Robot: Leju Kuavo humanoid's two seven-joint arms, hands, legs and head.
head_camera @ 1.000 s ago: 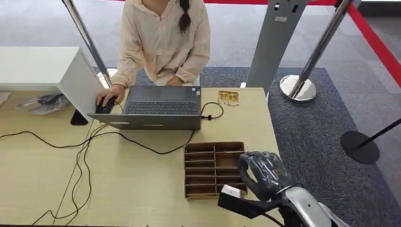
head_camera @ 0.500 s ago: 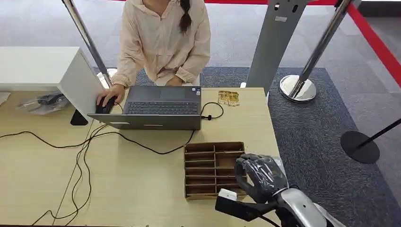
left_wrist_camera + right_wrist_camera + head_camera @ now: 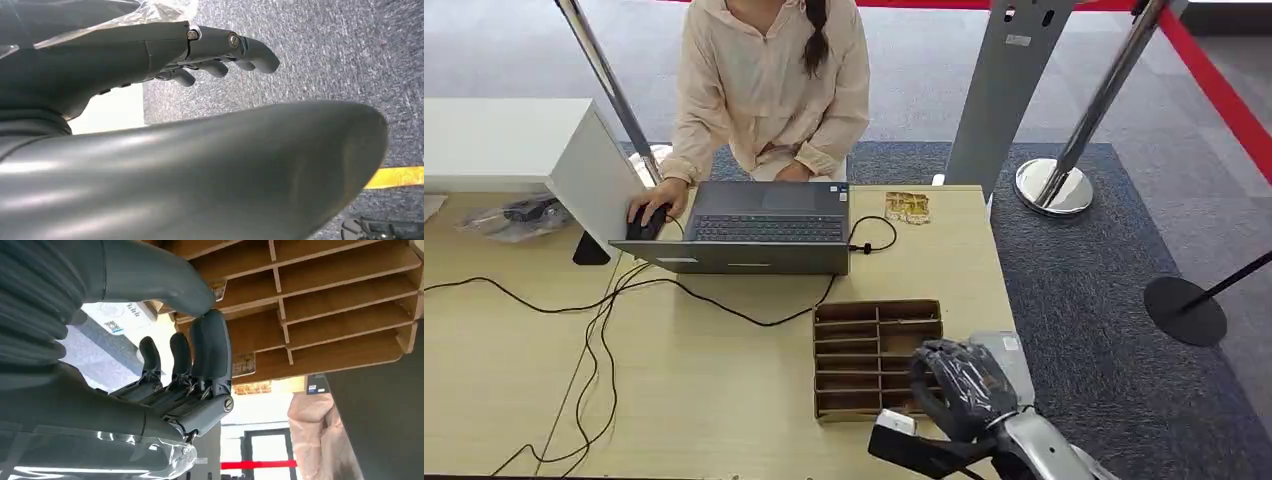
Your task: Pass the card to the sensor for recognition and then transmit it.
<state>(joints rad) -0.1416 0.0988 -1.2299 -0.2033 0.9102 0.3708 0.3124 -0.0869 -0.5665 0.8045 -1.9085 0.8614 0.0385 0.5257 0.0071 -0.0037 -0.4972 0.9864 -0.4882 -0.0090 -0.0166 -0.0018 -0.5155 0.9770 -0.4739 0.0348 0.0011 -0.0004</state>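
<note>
At the desk's near right corner, head view: right hand [image 3: 962,385] hovers over cardboard tray [image 3: 876,312], nothing visibly held; R wrist view: fingers [image 3: 210,347] apart, card [image 3: 243,365] in slot just beyond fingertips; L wrist view: left hand [image 3: 210,50] empty, far off.

The head view looks down from high on the table [image 3: 724,400] and cardboard organizer [image 3: 876,357]. The right wrist view sits close behind its fingers [image 3: 210,350], facing that same organizer. The left wrist view faces the carpeted floor [image 3: 340,55].
</note>
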